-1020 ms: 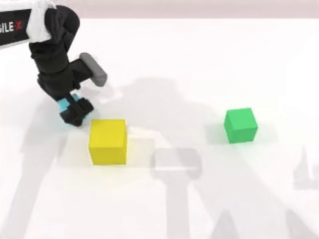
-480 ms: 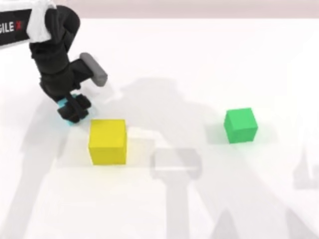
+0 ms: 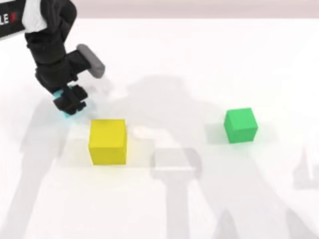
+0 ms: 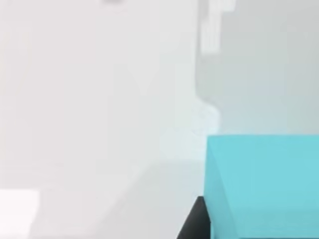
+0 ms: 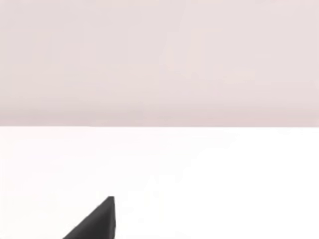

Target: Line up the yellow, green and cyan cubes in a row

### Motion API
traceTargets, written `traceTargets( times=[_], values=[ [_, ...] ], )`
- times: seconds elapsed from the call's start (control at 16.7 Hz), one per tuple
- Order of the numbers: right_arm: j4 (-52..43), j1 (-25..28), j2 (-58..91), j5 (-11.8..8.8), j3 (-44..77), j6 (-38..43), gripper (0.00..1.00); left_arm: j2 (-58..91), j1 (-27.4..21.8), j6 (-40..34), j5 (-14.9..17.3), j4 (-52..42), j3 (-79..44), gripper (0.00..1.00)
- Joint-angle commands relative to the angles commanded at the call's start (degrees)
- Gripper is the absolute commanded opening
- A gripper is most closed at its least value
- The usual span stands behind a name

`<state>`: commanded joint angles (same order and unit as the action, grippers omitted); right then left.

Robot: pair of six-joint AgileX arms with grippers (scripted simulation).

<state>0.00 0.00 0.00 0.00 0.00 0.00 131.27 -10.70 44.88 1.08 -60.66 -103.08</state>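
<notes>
The left gripper (image 3: 71, 103) clamps the cyan cube (image 4: 264, 186) (near the yellow cube (image 3: 107, 141)).

Wide bare table (image 3: 199, 64) btwn yellow cube (image 3: 107, 142) & green cube (image 3: 240, 125); left arm (image 3: 52, 55) crowds far-left corner.

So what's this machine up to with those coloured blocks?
The left gripper, at the table's far left, is closed on the small light cyan cube, held just behind and to the left of the large bright yellow cube. The yellow cube sits on the white table, and the mid-sized green cube sits well off to its right. No row is formed yet. The right arm is out of the top view.
</notes>
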Motion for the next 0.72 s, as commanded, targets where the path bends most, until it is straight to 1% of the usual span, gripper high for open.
traceTargets(
  times=[0.24, 0.6, 0.72],
  values=[
    [0.00, 0.00, 0.00, 0.00, 0.00, 0.00, 1.00, -2.08, 0.41, 0.12, 0.01, -8.39, -5.62, 0.00],
    [0.00, 0.00, 0.00, 0.00, 0.00, 0.00, 1.00, -2.41, 0.03, 0.14, -0.01, -9.20, -6.39, 0.00],
    [0.00, 0.00, 0.00, 0.00, 0.00, 0.00, 1.00, -2.01, -1.97, -0.24, -0.02, -9.65, -7.24, 0.00]
  ],
)
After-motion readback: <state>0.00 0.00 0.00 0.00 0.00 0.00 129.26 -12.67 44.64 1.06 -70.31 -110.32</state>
